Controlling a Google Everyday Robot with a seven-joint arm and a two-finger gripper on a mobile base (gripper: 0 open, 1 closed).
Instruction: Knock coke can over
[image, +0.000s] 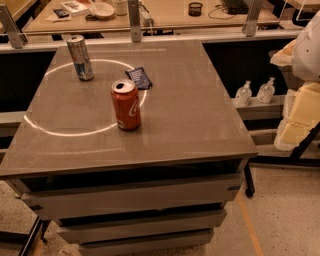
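Observation:
The coke can (125, 105), short and red with white script and a silver top, stands upright on the grey table top (190, 100), left of its middle. My gripper is in view. Pale, cream-coloured parts of my arm (301, 112) show at the right edge of the camera view, well off the table and far from the can.
A taller, slim silver-and-blue can (80, 57) stands upright at the back left of the table. A small dark blue packet (139, 78) lies flat just behind the coke can. Two small clear bottles (255, 93) stand on a ledge to the right. Desks stand behind.

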